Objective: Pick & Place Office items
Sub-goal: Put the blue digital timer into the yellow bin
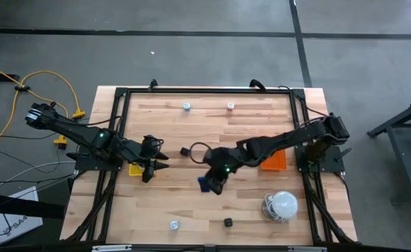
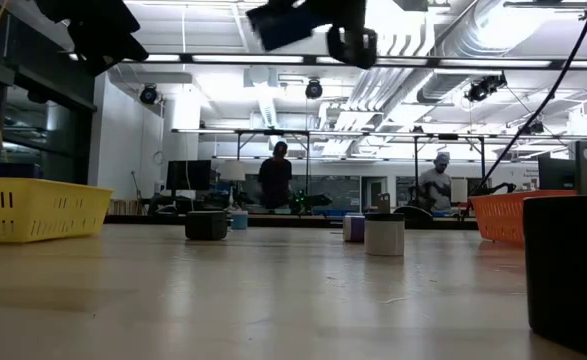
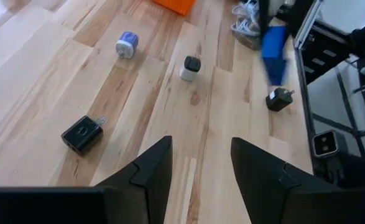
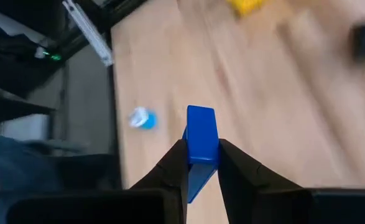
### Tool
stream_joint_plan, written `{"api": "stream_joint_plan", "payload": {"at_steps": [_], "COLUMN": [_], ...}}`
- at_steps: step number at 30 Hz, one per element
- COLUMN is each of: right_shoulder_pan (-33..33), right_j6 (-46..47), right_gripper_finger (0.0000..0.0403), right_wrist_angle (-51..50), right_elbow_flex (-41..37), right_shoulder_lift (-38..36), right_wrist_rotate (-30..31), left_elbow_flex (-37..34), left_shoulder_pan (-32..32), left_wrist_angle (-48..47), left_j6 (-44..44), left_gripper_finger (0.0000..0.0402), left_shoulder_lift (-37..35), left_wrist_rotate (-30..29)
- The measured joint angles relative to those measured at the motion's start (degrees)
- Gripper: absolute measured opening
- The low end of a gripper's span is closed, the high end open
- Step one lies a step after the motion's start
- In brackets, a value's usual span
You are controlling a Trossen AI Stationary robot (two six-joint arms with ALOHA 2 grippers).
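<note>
Blue office item [image 4: 201, 134], a short block-like stick, sits pinched between the pressed-together fingers of the right claw [image 4: 202, 163], lifted off the wooden surface [image 1: 212, 129] near its middle; the high view shows it as a blue patch [image 1: 205, 184] under that claw [image 1: 214, 183]. Judging from this, the step in hand is the carry to a tray. The orange tray [image 1: 274, 160] lies just beside the right arm, the yellow tray [image 1: 136, 169] by the left claw [image 1: 151, 166]; which one this piece belongs in I cannot tell. To do it well, the claw should keep its pinch firm, stay high enough to clear the tray wall, centre over the tray and only then part its fingers low inside, so the piece does not bounce out.

Other items lie scattered well apart: a black block [image 3: 83, 133], a white-and-black piece [image 3: 190, 68], a blue-and-white round bit [image 3: 126, 45] and a black plug-like piece [image 3: 278, 99]. The left claw [image 3: 201, 168] hovers above the surface, fingers spread, holding nothing. The white dome [image 1: 284, 204] with its cable rests near the right front corner.

No brand, label or writing can be read on any item or tray.
</note>
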Motion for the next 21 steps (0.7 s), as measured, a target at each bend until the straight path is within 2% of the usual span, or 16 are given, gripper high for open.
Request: {"api": "stream_joint_plan", "payload": {"at_steps": [4,10,14,21], "right_shoulder_pan": [-0.97,-1.41,-1.41,-1.41], "right_j6": [-9.55,-17.49,-21.05,-25.18], "right_gripper_finger": [0.0055,0.0055,0.0055,0.0055], "right_wrist_angle": [3.87,5.18,6.75,12.34], "right_elbow_flex": [-0.02,-0.08,-0.09,-0.09], "right_shoulder_lift": [0.02,0.02,0.02,0.02], "right_wrist_rotate": [3.09,8.44,10.83,11.60], "left_elbow_flex": [0.00,0.00,0.00,0.00], "left_shoulder_pan": [0.00,0.00,0.00,0.00], "left_wrist_angle": [0.75,0.91,0.92,1.52], "left_j6": [0.02,0.02,0.01,0.02], "left_gripper_finger": [0.0158,0.0158,0.0158,0.0158], "left_shoulder_lift": [0.02,0.02,0.02,0.02], "left_wrist_rotate": [-0.02,-0.01,-0.02,-0.26]}}
